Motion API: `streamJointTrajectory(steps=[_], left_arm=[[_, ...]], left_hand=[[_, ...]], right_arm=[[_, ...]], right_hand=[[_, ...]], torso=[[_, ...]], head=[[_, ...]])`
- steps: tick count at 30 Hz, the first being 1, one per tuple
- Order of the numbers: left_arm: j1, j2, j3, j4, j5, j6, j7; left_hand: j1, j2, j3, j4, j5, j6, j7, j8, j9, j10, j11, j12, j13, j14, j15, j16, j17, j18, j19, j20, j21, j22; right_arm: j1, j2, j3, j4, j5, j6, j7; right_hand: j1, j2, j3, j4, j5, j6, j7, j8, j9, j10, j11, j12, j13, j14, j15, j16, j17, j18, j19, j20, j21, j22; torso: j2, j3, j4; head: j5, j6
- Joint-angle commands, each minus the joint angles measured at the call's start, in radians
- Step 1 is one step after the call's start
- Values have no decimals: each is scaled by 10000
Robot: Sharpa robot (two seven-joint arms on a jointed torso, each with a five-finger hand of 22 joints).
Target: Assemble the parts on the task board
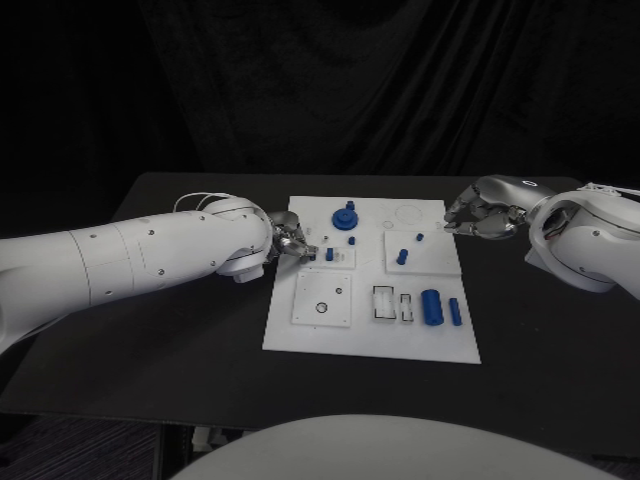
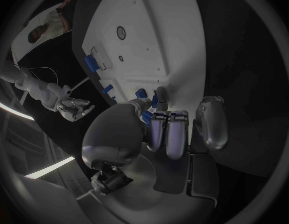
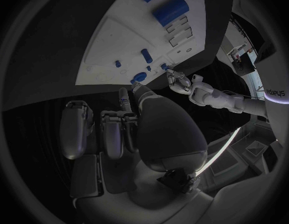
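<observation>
Eight blue parts are being shown on the white board (image 1: 306, 335) in the head view. There are one knobbed disc (image 1: 346, 217) at 12 o'clock, four short pegs (image 1: 402, 257) nearer the middle, one small piece (image 1: 329, 254) toward 9 o'clock, and one thick cylinder (image 1: 431, 306) with one thin cylinder (image 1: 454, 312) just beside it at 4 o'clock. The board is flat and rectangular and is lying in the middle of the matte black surface (image 1: 162, 340).

The left hand (image 1: 290, 246) is being held at the board's 9 o'clock edge. In the left wrist view its silver fingers (image 2: 158, 129) are being closed on the small piece (image 2: 146, 116), a grasp left unclear from the head.

The right hand (image 1: 476, 214) is being held at the 2 o'clock corner with its fingers (image 3: 113, 132) curled. Whether anything is being gripped there cannot be told.
</observation>
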Motion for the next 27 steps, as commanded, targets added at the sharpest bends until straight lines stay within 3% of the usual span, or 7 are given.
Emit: streamJointTrajectory(steps=[1, 17, 27], left_arm=[[-30, -25, -5, 46, -23, 17, -20], [-31, -40, -6, -39, -23, 13, 711], [-32, -33, -6, -61, -23, 220, 724]], left_hand=[[112, 15, 118, -23, 90, 111, -21, 75, 34, 747, -38, -66, 2334, 875, 18, -41, 2228, 93, 30, -16, -38, 1213], [239, 42, 387, -156, 347, 404, -108, 249, 113, 724, -110, -105, 2306, 883, -33, -24, 2252, 105, 7, -60, -109, 1213], [264, 42, 431, -188, 364, 456, -120, 279, 127, 711, -120, -124, 2294, 873, -41, -41, 2230, 108, -2, -66, -127, 1211]], right_arm=[[-23, -7, 7, -3, -10, 68, -211], [-25, 32, 7, -36, -10, 108, -213], [-26, 37, 7, -42, -10, 125, -245]], right_hand=[[98, -1, -18, -57, 25, 72, -25, -55, -10, 1041, -16, 26, 2628, 1037, -2, 29, 2635, 139, -93, -3, -69, 1932], [104, 23, -2, -85, 26, 80, -31, -62, -12, 1041, -16, 26, 2628, 1037, 0, 29, 2635, 143, -103, -3, -91, 1926], [108, 31, 4, -93, 27, 83, -33, -64, -12, 1041, -18, 26, 2628, 1037, -1, 29, 2635, 146, -110, -3, -105, 1921]], torso=[[-1, -1, -3], [1, -5, 6], [-7, -2, -6]], head=[[24, 1], [36, 1], [38, 1]])
